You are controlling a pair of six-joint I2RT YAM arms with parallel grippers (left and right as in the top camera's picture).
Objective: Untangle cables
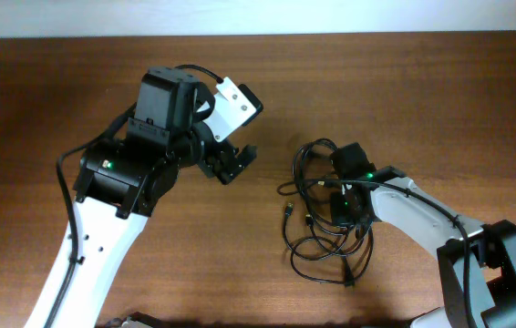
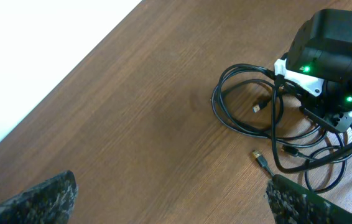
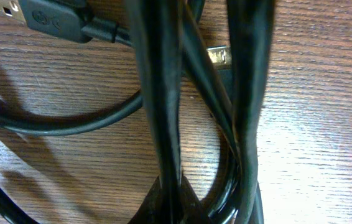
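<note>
The cables point(image 1: 324, 244) are thin black cords lying in a tangle of loose loops right of the table's centre, with small metal-tipped plugs sticking out. My right gripper point(image 1: 345, 199) is down in the tangle. In the right wrist view its jaws point(image 3: 176, 208) are shut on a cable strand point(image 3: 162, 93) that runs up from them, with other strands and a plug point(image 3: 51, 22) close by. My left gripper point(image 1: 232, 164) is open and empty, hovering left of the tangle. In the left wrist view its fingertips point(image 2: 173, 205) are wide apart, with the cables point(image 2: 244, 102) ahead of them.
The brown wooden table point(image 1: 404, 82) ends at a white wall edge along the top. The left arm's white body point(image 1: 94, 255) runs down the left side. The right arm point(image 1: 459, 237) comes in from the lower right.
</note>
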